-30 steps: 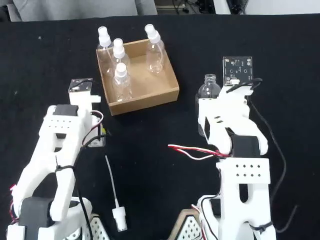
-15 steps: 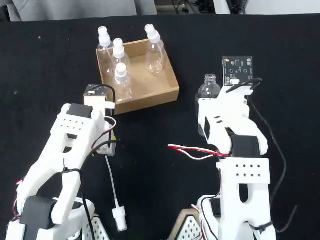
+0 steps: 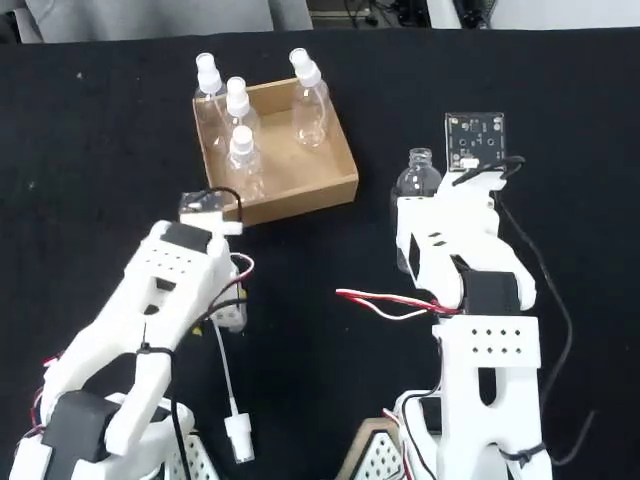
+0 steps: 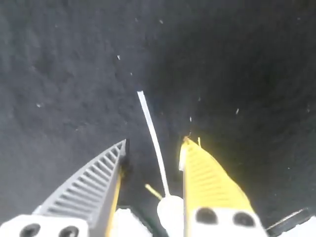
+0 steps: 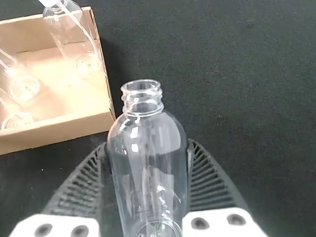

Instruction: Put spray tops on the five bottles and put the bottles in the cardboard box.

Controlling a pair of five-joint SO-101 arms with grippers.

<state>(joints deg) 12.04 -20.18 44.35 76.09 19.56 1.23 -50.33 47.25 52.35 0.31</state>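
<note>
The black surface [image 3: 90,150] takes up most of the high view. Two white arms rise from the bottom edge: left arm [image 3: 150,320] at lower left, right arm [image 3: 480,300] at lower right. The cardboard box [image 3: 300,195] sits at upper centre, slightly left, with 4 capped bottles upright in it: three [image 3: 210,100] [image 3: 237,105] [image 3: 243,160] in its left half, one [image 3: 310,100] at the upper-right corner. The 5th bottle [image 3: 417,175], clear, w/o cap, is seen right of the box, well apart from it, upright. In the right wrist view it [image 5: 148,163] is clamped between both fingers of the right pincer [image 5: 148,145], neck bare. The spray top [image 3: 238,437] lies flat at lower centre-left, head toward the bottom edge, tube pointing up-frame under the left arm. In the left wrist view the left pincer [image 4: 154,142] is partly open, one finger either side of the thin tube [image 4: 147,119], not gripping it.
</note>
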